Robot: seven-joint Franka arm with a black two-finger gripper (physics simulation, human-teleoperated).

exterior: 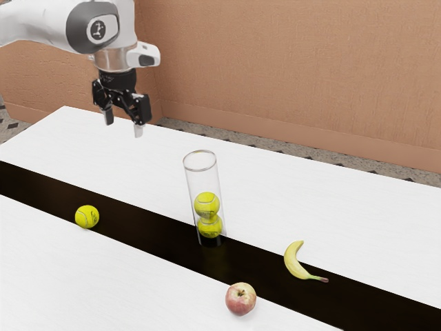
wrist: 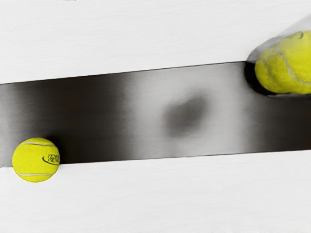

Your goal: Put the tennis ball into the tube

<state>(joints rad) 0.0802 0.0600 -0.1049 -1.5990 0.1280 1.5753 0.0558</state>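
Black and released, the pincer [exterior: 124,128] hangs high above the table in the exterior view, its fingers spread with nothing between them. The ball [exterior: 87,217] to be put away lies loose on the table, below the pincer and a little toward the exterior view's left. Below the pincer toward the exterior view's right stands the clear tube [exterior: 215,181], upright, an upper ball [exterior: 207,205] and a lower ball [exterior: 211,227] stacked inside and its top part free. The step in hand looks to be the approach to the loose ball. Next, the pincer should shift over it, come down with a finger on either side, and close; the lift must then clear the rim. A nudge could set the ball rolling.

The table [exterior: 103,158] is white, crossed by a glossy black band [exterior: 151,231]. Farther from the pincer than the tube are an apple [exterior: 240,299] and a banana [exterior: 295,262]. Behind rise terracotta walls [exterior: 296,69], above a patterned floor [exterior: 413,177].

In the wrist view, the loose ball sits at the band's edge, with the tube well apart from it. Between them a pale sheen [wrist: 228,116] marks the band, probably a reflection of the hand.
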